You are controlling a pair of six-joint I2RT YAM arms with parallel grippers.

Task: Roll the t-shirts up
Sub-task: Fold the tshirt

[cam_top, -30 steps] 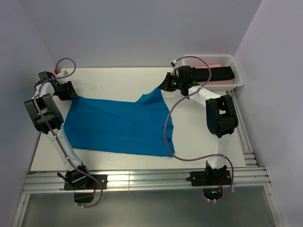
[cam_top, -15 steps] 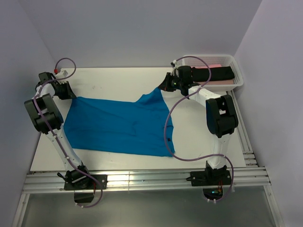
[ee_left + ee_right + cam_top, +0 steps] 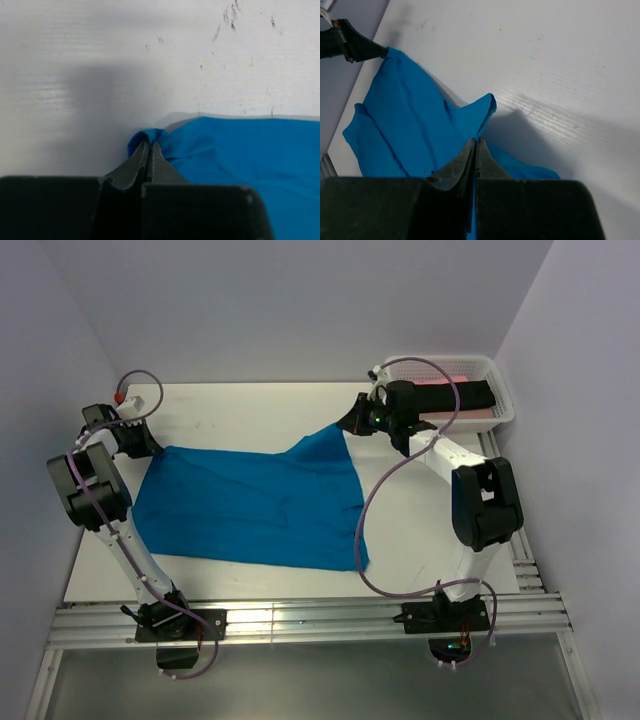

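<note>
The turquoise-blue t-shirt [image 3: 250, 505] lies spread across the white table. My left gripper [image 3: 152, 445] is shut on its far left corner, seen in the left wrist view [image 3: 150, 142] with cloth bunched at the tips. My right gripper [image 3: 345, 427] is shut on the shirt's far right corner and holds it lifted off the table; the right wrist view [image 3: 476, 142] shows the shirt [image 3: 415, 130] hanging from the jaws. A black t-shirt [image 3: 470, 395] and a pink t-shirt [image 3: 455, 379] lie in the basket.
A white mesh basket [image 3: 508, 410] stands at the far right corner of the table [image 3: 250, 405]. Purple cables loop from both arms over the table. The enclosure walls stand close on the left and right.
Both grippers have shifted slightly, the left one toward the near side. The shirt's near right part has drawn in and the cloth lies more stretched between them.
</note>
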